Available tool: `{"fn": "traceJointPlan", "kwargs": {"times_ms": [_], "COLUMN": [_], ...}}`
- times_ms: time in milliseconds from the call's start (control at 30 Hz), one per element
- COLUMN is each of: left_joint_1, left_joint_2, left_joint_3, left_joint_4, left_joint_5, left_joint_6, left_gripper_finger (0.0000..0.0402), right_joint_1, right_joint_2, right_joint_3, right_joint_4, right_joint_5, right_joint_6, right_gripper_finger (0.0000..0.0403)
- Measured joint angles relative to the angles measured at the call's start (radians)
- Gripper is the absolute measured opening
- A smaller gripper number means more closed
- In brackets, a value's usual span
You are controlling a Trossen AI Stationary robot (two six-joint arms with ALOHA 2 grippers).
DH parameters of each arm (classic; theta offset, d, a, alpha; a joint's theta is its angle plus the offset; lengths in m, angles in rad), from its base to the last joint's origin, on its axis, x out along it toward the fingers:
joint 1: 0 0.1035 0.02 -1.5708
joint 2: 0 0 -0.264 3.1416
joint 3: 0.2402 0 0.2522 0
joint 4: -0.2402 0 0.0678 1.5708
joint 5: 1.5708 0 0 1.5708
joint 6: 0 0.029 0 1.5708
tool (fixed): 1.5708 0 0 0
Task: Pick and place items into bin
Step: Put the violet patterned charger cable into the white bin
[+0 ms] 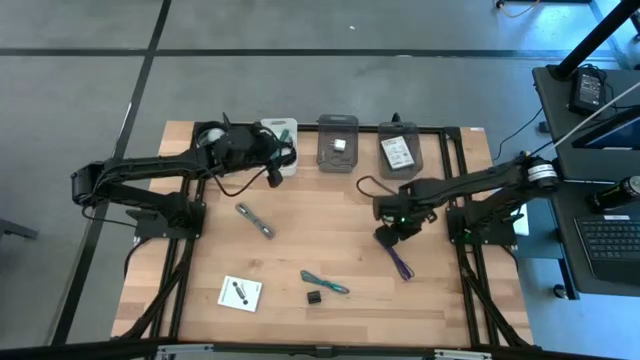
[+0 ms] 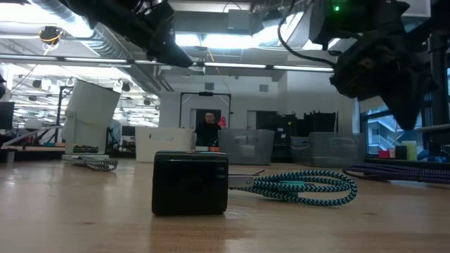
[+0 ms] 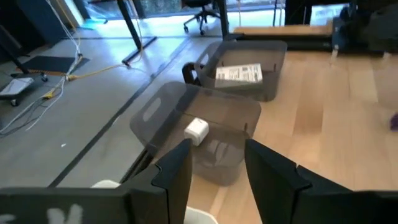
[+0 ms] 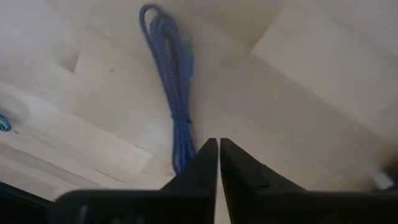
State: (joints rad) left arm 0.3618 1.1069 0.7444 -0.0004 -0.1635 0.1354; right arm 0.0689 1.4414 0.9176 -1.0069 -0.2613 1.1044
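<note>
My right gripper (image 1: 385, 238) hangs shut, pointing down, just above the upper end of the purple strip (image 1: 402, 265) at the table's right; its fingertips (image 4: 210, 152) stand over the strip (image 4: 171, 81) without touching it. My left gripper (image 1: 272, 172) is open and nothing is between its fingers (image 3: 180, 171). It hovers at the far left by a white bin (image 1: 281, 133), facing a clear bin (image 3: 205, 134) that holds a white cube (image 3: 196, 130). A grey bundled cable (image 1: 255, 222), a teal tie (image 1: 325, 283) and a tiny black block (image 1: 314, 297) lie flat on the wood.
A second clear bin (image 1: 398, 150) at the far edge holds a printed card (image 3: 239, 74). A white card (image 1: 240, 293) with small dark pieces lies near the front left. The bare wood at the table's middle is free. A desk with a laptop (image 1: 610, 240) stands past the right edge.
</note>
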Motion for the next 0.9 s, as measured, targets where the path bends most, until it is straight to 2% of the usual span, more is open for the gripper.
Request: {"fn": "traceJointPlan", "kwargs": {"times_ms": [233,433,567,767,900], "left_joint_1": [0.0,0.0,0.001,0.001,0.0], "left_joint_2": [0.0,0.0,0.0,0.0,0.0], "left_joint_3": [0.0,0.0,0.0,0.0,0.0], "left_joint_4": [-0.072,-0.079,-0.079,-0.079,-0.079], "left_joint_5": [-0.001,-0.027,-0.029,-0.029,-0.027], "left_joint_6": [0.067,0.095,0.096,0.096,0.096], "left_gripper_finger": [0.0143,0.0143,0.0143,0.0143,0.0143], "right_joint_1": [0.106,0.197,0.238,0.295,0.333], "right_joint_2": [0.058,0.114,0.167,0.255,0.315], "right_joint_3": [0.0,0.0,0.0,0.0,0.002], "right_joint_4": [0.112,0.159,0.166,0.179,0.203], "right_joint_5": [-0.014,-0.013,-0.013,-0.077,-0.097], "right_joint_6": [0.128,0.144,0.15,0.146,0.144], "right_gripper_finger": [0.0102,0.0181,0.022,0.0237,0.0211]}}
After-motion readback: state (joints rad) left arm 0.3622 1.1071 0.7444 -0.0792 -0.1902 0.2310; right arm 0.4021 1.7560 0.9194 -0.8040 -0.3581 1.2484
